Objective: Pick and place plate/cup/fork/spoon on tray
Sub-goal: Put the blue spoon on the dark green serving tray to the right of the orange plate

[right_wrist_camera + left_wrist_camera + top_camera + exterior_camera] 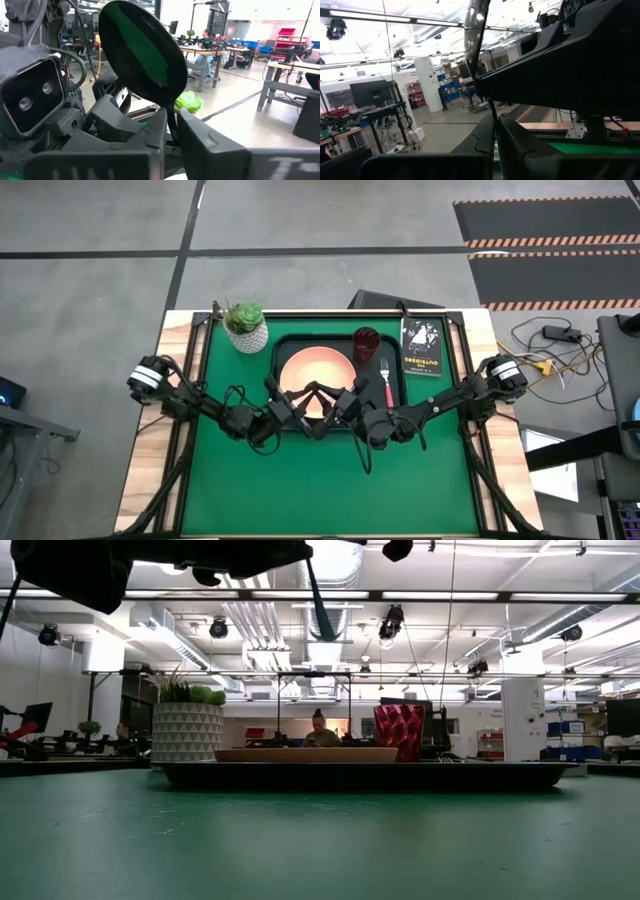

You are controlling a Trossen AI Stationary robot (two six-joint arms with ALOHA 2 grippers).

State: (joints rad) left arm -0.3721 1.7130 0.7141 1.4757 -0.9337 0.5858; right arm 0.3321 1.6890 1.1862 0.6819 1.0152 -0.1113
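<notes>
The spoon's dark bowl (pixel 142 55) stands up above my right gripper (pixel 171 125), which is shut on it. My left gripper (pixel 494 150) is shut on the same spoon (pixel 476 40) lower down. Both grippers meet above the near rim of the dark tray (pixel 283 345), the left (pixel 300 406) from the left and the right (pixel 342 408) from the right. On the tray lie the salmon plate (pixel 315 368), the maroon cup (pixel 366 342) and the pink-handled fork (pixel 386 380). My left gripper pinches the spoon's thin handle (pixel 493 131) between its two fingers. The spoon rises from them nearly upright, bowl end up, clear of the table. How far down the handle they sit is hidden by the fingers. My right gripper pinches the spoon's neck (pixel 170 111), just under the bowl, between its two fingers. It comes in roughly level from the table's right. The bowl stands upright above the fingers; the handle below is hidden by them.
A white pot with a green plant (pixel 246 326) stands left of the tray at the far side, and a small black booklet (pixel 421 346) lies to its right. Green mat (pixel 320 480) stretches bare toward the near edge. A person sits far off in the room (pixel 320 730).
</notes>
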